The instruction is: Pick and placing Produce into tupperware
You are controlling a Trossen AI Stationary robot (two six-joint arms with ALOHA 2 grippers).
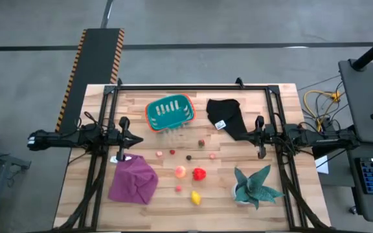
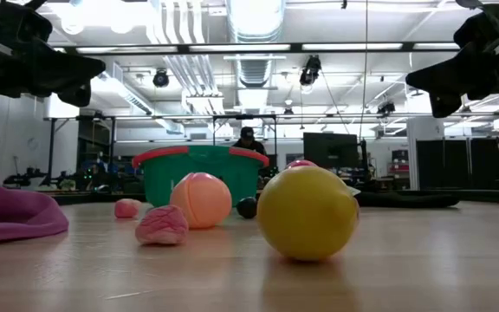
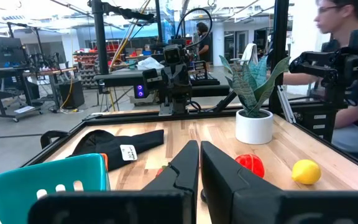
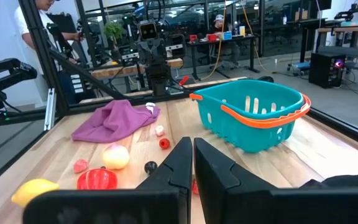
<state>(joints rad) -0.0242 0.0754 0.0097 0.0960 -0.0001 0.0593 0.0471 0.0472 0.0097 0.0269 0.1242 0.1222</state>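
Note:
The teal tupperware basket [image 1: 169, 112] stands on its bottom near the table's far edge; it also shows in the low view [image 2: 202, 172] and the right wrist view [image 4: 253, 118]. Small produce lies scattered on the wood between the arms: a yellow piece [image 1: 195, 198] [image 2: 307, 212], a red piece [image 1: 199, 173] [image 3: 249, 165], a peach ball [image 1: 180, 171] [image 2: 201, 199], and several tiny pink, red and dark pieces. My left gripper [image 1: 136, 138] [image 3: 199, 144] hovers shut at the table's left. My right gripper [image 1: 248, 136] [image 4: 191, 142] hovers shut at the right. Both are raised above the table.
A purple cloth [image 1: 133, 180] lies at the near left, and a black cloth [image 1: 227, 118] at the far right beside the basket. A teal spiky plant in a white pot [image 1: 254, 186] stands at the near right. A person sits beyond the table's near edge.

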